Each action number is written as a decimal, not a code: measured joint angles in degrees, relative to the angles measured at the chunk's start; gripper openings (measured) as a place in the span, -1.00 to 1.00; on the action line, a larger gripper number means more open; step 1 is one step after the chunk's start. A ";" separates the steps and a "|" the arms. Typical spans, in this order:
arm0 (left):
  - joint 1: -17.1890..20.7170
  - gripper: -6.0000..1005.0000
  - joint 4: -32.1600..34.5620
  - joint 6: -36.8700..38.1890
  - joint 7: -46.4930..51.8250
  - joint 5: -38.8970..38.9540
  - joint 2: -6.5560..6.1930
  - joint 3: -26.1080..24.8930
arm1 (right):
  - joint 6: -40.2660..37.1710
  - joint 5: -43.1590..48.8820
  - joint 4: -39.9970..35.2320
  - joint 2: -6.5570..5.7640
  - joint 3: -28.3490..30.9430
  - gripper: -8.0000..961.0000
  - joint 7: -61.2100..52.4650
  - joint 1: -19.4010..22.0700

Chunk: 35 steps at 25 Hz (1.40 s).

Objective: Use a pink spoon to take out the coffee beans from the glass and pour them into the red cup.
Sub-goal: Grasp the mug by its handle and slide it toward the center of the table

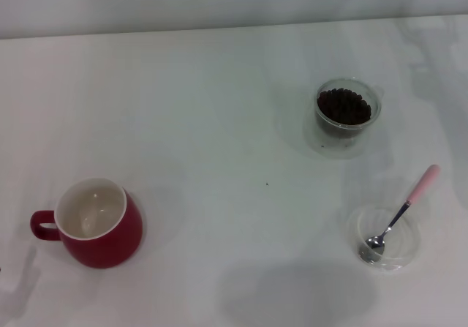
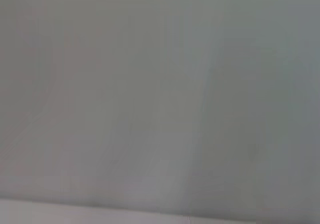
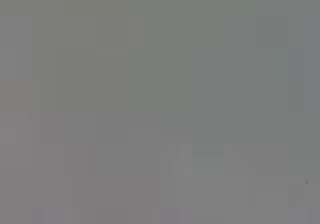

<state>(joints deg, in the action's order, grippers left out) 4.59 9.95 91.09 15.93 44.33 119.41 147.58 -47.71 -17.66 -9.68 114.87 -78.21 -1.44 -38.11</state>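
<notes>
The red cup (image 1: 102, 232) stands at the front left of the white table, its loop handle pointing left and its cream inside showing no beans. The glass (image 1: 344, 112) stands at the back right, holding a heap of dark coffee beans (image 1: 344, 105). The pink spoon (image 1: 404, 210) rests at the front right, its metal bowl in a flat clear round dish (image 1: 384, 238) and its pink handle sticking out over the rim toward the back right. Neither gripper shows in any view. Both wrist views show only a blank grey surface.
The white table (image 1: 219, 122) ends at a pale wall along the back. A small dark speck (image 1: 267, 184) lies near the middle. Soft shadows fall on the front of the table.
</notes>
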 joint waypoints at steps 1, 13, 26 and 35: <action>0.41 0.74 -0.63 -0.09 1.30 0.03 0.02 0.09 | 0.00 0.00 0.00 0.00 0.03 0.80 0.02 -0.03; -4.57 0.74 -3.24 -3.93 2.52 -0.21 -0.19 1.70 | 8.97 -0.09 -1.42 -0.30 1.45 0.79 -2.82 0.19; -7.77 0.74 -4.32 -8.22 2.58 -0.96 -0.21 4.69 | 6.57 -0.09 -2.28 -0.38 1.66 0.79 -5.57 1.92; -7.39 0.74 -4.24 -10.16 2.59 -1.12 0.04 4.77 | 6.20 0.06 -2.28 -0.35 1.66 0.79 -5.20 1.76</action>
<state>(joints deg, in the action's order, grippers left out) -2.81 5.71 80.93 18.52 43.20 119.44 152.34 -41.51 -17.60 -11.96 114.52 -76.55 -6.64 -36.35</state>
